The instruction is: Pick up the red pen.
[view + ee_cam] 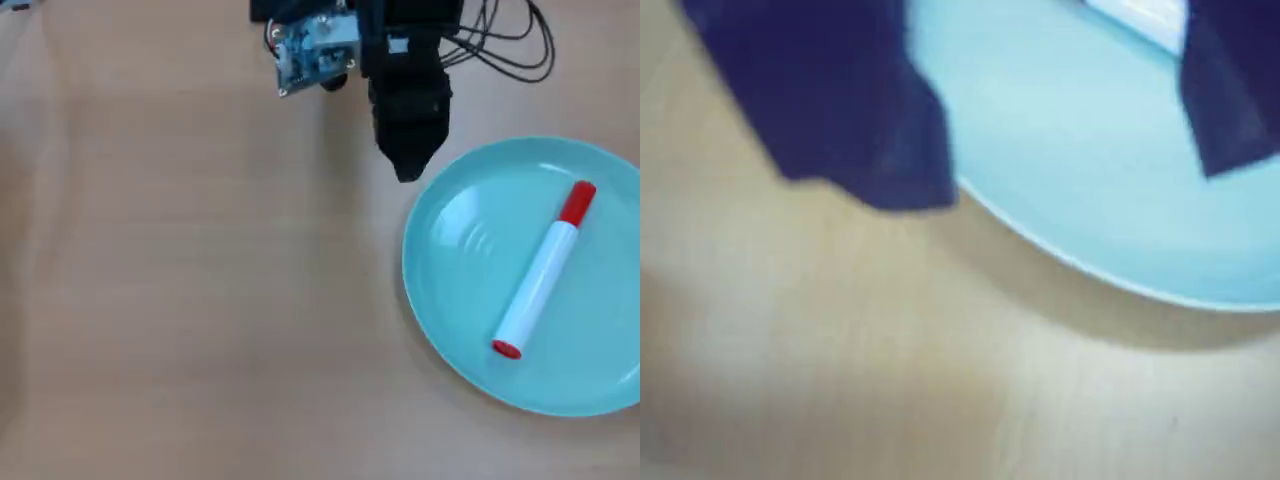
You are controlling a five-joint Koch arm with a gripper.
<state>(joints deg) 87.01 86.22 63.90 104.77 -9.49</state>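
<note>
The red pen is a white marker with a red cap and a red end plug. It lies diagonally on the teal plate at the right of the overhead view. My gripper hangs just off the plate's upper left rim, apart from the pen. In the wrist view the gripper is open and empty. One dark finger is over the table at the rim and the other over the plate. A blurred white patch at the top edge may be the pen or glare.
The arm's base, a circuit board and black cables sit at the top of the overhead view. The plate runs off the right edge. Bare wooden table spreads to the left and front.
</note>
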